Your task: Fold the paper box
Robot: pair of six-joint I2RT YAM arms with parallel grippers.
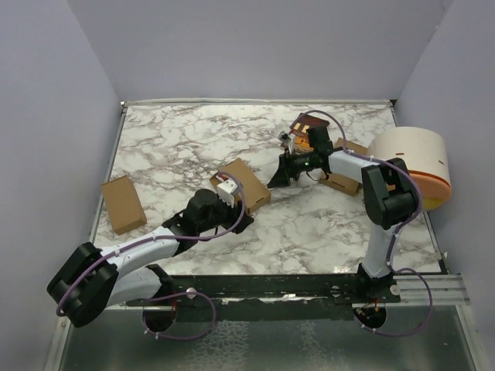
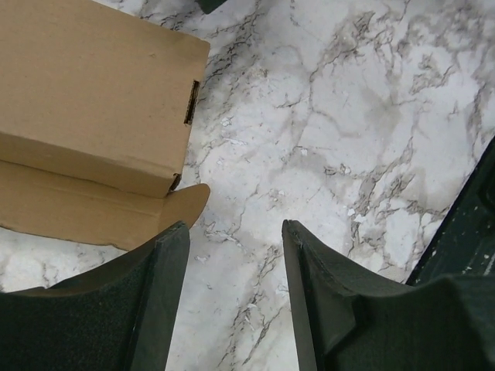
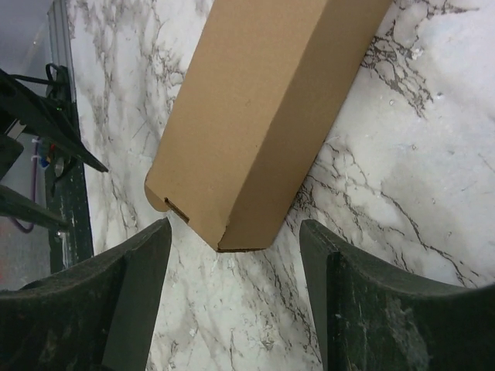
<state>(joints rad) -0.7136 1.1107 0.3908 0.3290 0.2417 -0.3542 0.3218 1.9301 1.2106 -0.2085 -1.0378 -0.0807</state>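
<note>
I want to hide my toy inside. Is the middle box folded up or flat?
Mostly folded: the box shows a top and sides like a block, but one flap sticks out untucked.

Left arm (image 1: 139,251): white links, black joint housings.
Right arm (image 1: 390,193): white links, black joints, small green light near wrist.
Cables (image 1: 214,309): thin, purple, looped along both arms.
Left fingers (image 2: 147,309): dark, matte, finely grained.
Right fingers (image 3: 371,309): dark, grainy, faintly scuffed.
Bases (image 1: 370,277): black, on dark rail (image 1: 271,286).

A white drum (image 1: 410,158) with an orange band sits at the marble surface's (image 1: 178,147) three o'clock edge. A dark reddish-brown booklet (image 1: 303,122) lies toward one o'clock.
</note>
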